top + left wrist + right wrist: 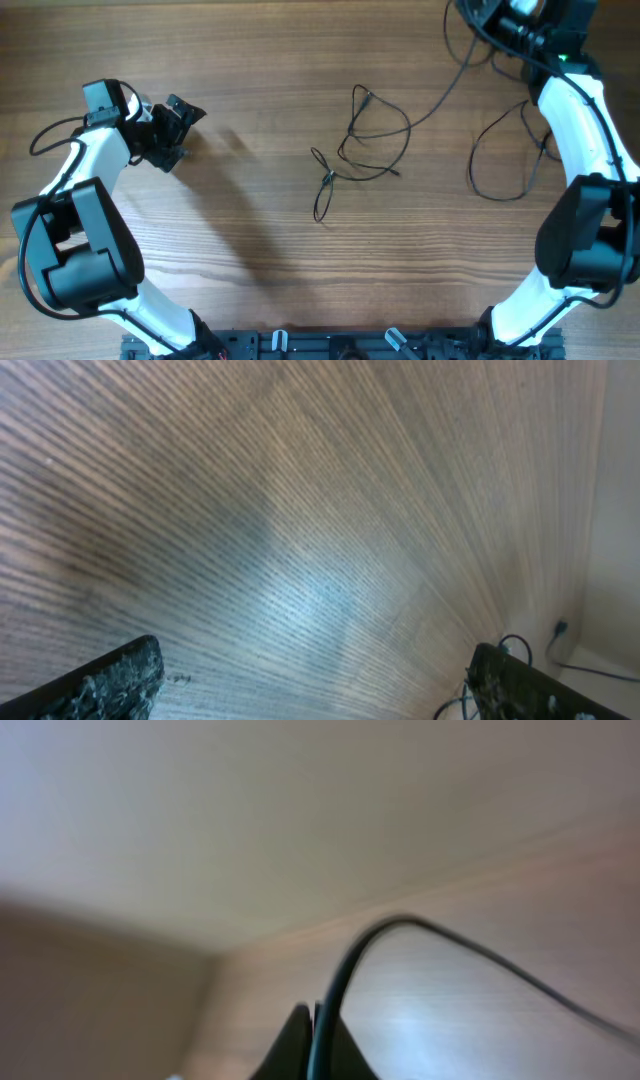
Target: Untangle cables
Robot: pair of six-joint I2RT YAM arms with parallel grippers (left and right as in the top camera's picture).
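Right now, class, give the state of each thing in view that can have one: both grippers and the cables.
left gripper: open, holding nothing.
right gripper: shut on a cable.
held cable: clamped, arching away from the gripper.
other cables: looped and crossed over one another, lying on the table, untouched.

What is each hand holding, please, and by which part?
The right hand pinches one cable, far from the tangle; whether at its plug cannot be told. The left hand holds nothing.
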